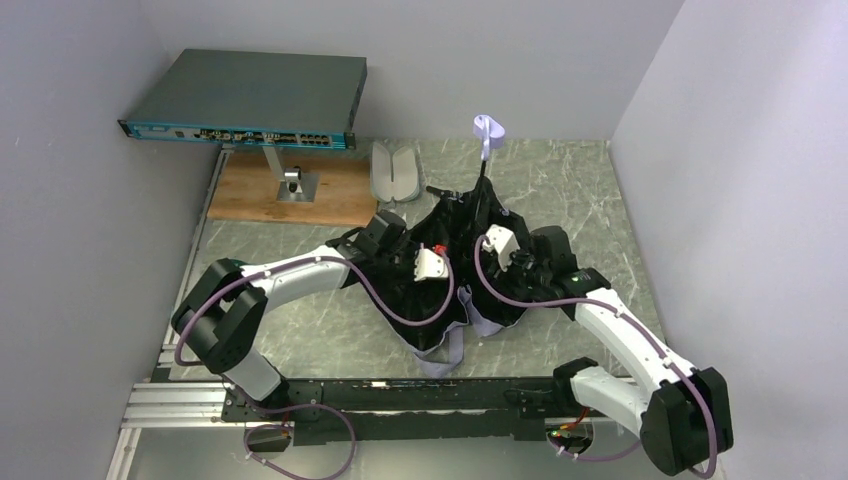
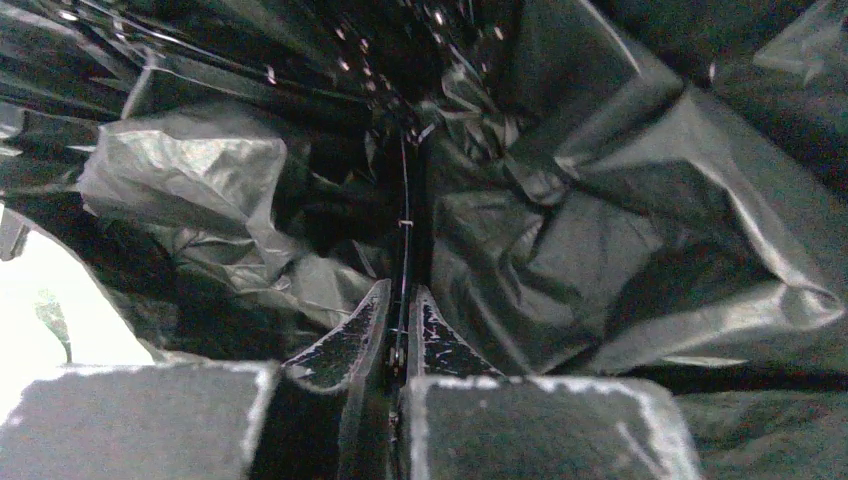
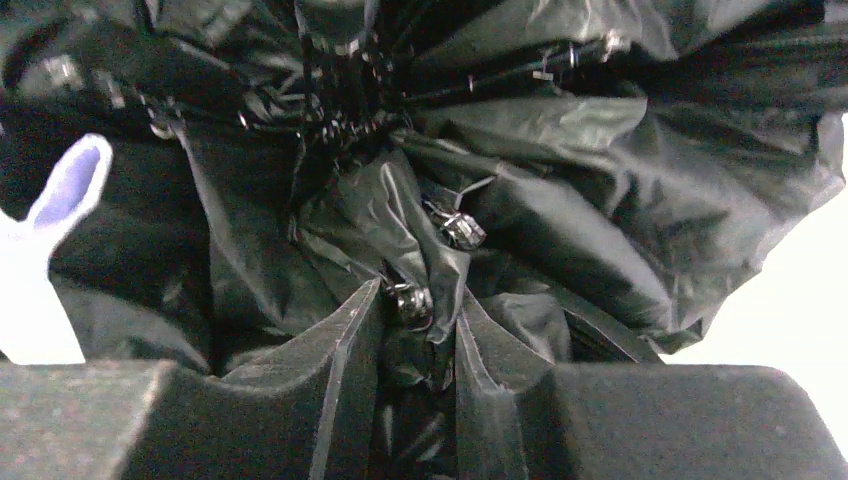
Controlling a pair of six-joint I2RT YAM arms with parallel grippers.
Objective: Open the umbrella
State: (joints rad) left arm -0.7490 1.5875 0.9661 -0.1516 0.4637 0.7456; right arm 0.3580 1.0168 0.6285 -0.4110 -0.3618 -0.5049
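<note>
The umbrella (image 1: 455, 280) lies half spread in the middle of the table, black lining up. Its thin black shaft (image 1: 484, 175) rises towards the back, with a pale lavender handle (image 1: 488, 128) at the top. Lavender outer fabric shows at the near edge (image 1: 445, 360). My left gripper (image 1: 432, 262) is over the canopy's left part, shut on a thin black rib (image 2: 402, 240); its tips (image 2: 402, 305) almost touch. My right gripper (image 1: 497, 243) is over the right part, its tips (image 3: 420, 310) shut on a fold of black lining (image 3: 440, 270) with a metal rib tip (image 3: 410, 303).
A pale grey-green oval case (image 1: 395, 170) lies open behind the umbrella to the left. A wooden board (image 1: 250, 195) at the back left carries a stand with a network switch (image 1: 245, 100) above it. Walls close the left, back and right sides.
</note>
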